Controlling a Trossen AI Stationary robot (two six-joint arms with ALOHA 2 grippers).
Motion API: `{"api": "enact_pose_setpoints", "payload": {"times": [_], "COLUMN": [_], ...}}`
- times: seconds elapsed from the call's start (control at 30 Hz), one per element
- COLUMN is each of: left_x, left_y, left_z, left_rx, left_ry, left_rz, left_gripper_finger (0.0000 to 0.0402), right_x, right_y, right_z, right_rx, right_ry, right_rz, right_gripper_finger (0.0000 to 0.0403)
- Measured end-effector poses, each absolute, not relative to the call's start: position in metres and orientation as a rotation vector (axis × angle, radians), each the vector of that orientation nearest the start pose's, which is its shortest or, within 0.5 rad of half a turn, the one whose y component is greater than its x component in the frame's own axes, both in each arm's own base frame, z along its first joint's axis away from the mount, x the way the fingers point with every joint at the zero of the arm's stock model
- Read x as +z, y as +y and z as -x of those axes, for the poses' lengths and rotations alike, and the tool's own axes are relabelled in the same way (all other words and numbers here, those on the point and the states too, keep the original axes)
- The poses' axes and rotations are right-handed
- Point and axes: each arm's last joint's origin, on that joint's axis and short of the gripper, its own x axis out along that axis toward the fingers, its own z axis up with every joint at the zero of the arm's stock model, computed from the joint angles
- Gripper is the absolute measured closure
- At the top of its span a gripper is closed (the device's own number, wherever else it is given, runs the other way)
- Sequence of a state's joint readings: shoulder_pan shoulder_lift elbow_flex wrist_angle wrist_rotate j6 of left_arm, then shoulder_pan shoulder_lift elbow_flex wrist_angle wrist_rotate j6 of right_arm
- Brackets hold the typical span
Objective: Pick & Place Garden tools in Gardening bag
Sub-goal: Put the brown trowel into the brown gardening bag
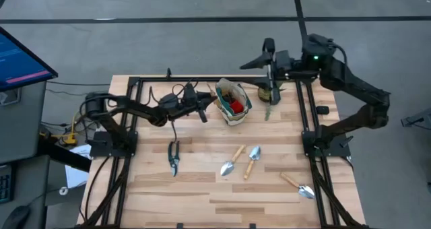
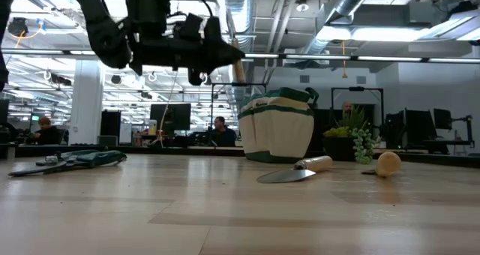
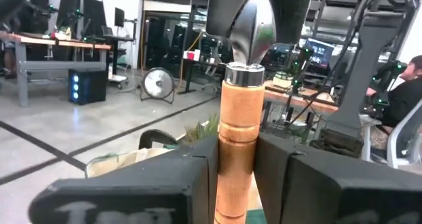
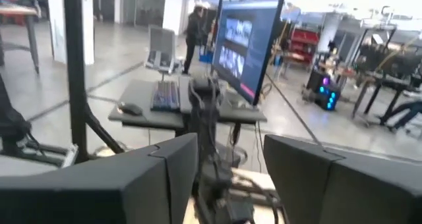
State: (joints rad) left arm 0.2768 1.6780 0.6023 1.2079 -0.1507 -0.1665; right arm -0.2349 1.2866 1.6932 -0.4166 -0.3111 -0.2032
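Observation:
The green and cream gardening bag [image 1: 234, 102] stands upright at the table's far middle, with a red piece [image 1: 235, 106] inside it. Just left of the bag, my left gripper [image 1: 201, 108] is above the table, shut on a wooden-handled trowel [image 3: 239, 118]. Dark-handled pruning shears [image 1: 174, 156] lie flat left of centre. Two trowels [image 1: 232, 163] [image 1: 252, 158] lie flat at the middle, and a third [image 1: 300, 186] at the near right. My right gripper [image 1: 267, 55] is raised over the far edge, open, with nothing between its fingers [image 4: 165, 178]. My left gripper pinches the trowel's wooden handle [image 3: 236, 165] between its two fingers, a little below the metal collar [image 3: 245, 74]. The fingers come level from the table's left and lie across the handle. The trowel is clear of the table, roughly upright, beside the bag's rim [image 2: 259, 97].
A small potted green plant [image 1: 271, 94] stands right of the bag. A black frame [image 1: 135, 121] runs along the table's left, far and right sides. A monitor [image 1: 20, 57] stands off the table's left. The near half of the table holds only the loose tools.

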Motion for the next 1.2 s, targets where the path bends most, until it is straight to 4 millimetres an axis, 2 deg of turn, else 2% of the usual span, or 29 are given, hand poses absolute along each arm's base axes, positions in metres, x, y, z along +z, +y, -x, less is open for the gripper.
{"api": "enact_pose_setpoints", "payload": {"times": [0.13,0.23,0.33,0.77,1.0,1.2], "left_x": [0.175,0.168,0.155,0.153,0.142,0.138], "left_y": [0.096,0.101,0.103,0.115,0.112,0.113], "left_z": [-0.304,-0.305,-0.307,-0.309,-0.321,-0.322], "left_rx": [0.429,0.435,0.446,0.513,0.482,0.486], "left_ry": [-0.179,-0.220,-0.176,-0.205,-0.171,-0.165], "left_rz": [0.160,0.188,0.206,0.174,0.194,0.197], "left_gripper_finger": [0.0354,0.0354,0.0354,0.0354,0.0354,0.0354], "right_x": [0.514,0.510,0.506,0.495,0.495,0.494], "right_y": [-0.041,-0.041,-0.040,-0.038,-0.038,-0.038], "right_z": [-0.224,-0.226,-0.230,-0.234,-0.234,-0.233], "right_rx": [0.082,0.078,0.087,0.102,0.104,0.107], "right_ry": [-0.012,0.025,0.054,0.108,0.108,0.120], "right_rz": [0.202,0.197,0.193,0.179,0.179,0.177], "right_gripper_finger": [0.0252,0.0264,0.0274,0.0284,0.0284,0.0284]}}
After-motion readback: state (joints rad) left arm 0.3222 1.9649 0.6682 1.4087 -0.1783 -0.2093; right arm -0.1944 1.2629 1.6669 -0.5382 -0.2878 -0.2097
